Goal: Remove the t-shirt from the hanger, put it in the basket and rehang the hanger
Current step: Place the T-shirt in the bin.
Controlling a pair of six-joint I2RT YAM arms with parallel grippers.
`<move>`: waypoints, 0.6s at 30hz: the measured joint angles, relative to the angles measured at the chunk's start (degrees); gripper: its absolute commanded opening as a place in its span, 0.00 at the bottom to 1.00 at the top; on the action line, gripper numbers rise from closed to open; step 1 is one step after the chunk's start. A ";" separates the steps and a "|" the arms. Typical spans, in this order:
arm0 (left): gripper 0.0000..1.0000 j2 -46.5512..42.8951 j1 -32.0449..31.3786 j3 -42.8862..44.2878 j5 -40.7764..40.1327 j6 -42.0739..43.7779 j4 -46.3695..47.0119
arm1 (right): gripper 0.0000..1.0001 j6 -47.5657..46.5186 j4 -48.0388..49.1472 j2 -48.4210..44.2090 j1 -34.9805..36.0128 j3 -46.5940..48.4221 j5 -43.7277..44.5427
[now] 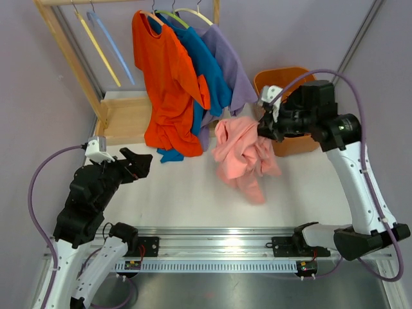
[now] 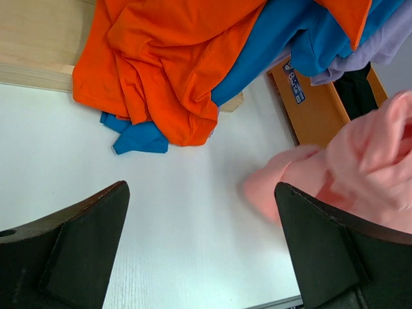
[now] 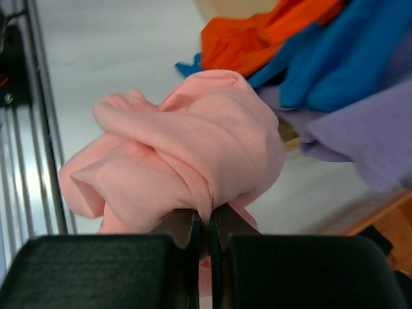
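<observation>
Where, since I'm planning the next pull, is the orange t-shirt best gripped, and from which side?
The orange t-shirt is probably best taken by its bunched lower hem, where the cloth gathers in thick folds at the table. Come from the near left side, where the open left gripper already faces it; the blue t-shirt crowds its right side.

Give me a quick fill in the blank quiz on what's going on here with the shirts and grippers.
The right gripper is shut on the ___ t-shirt.
The left gripper is ___ and holds nothing.
Between the orange shirt and the purple shirt hangs a ___ one.
Missing words: pink, open, blue.
</observation>
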 measured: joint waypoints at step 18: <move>0.99 2.32 0.00 0.00 1.20 0.70 2.62 | 0.00 31.39 16.15 24.81 -29.90 51.60 3.78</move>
